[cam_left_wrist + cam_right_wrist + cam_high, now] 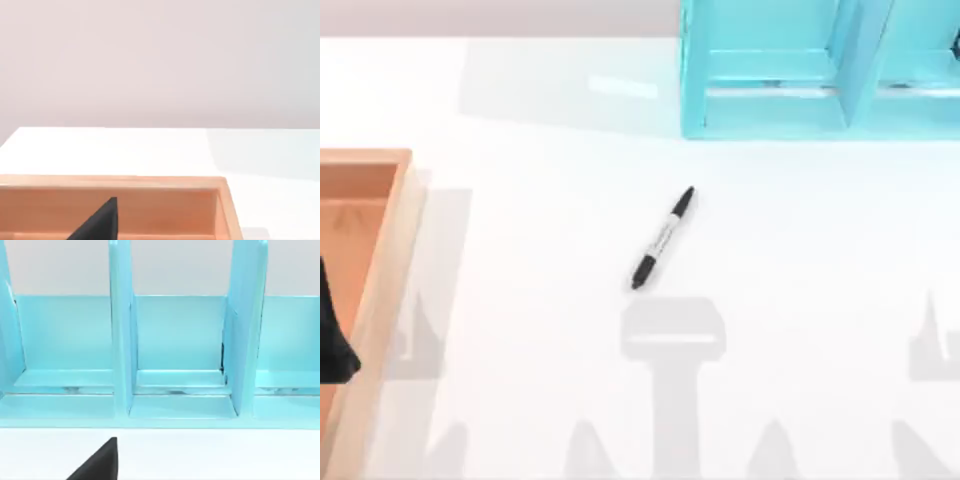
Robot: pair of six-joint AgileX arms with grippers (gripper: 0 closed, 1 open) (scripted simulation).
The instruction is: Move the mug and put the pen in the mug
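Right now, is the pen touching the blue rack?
Apart. The top view shows the pen lying on bare white table, with a clear gap to the blue rack behind it.

Overhead camera looking down on white table (800,300), left wrist facing wooden tray (150,182), right wrist facing blue rack (175,340)

Pen (663,238) lies flat on table (520,250), mid-table, tilted diagonally, well apart from my left pincer (335,345), which sits over the tray (382,270) at table's left edge. Divided rack (790,90) stands at back right, facing my right arm's wrist cam, behind pen.
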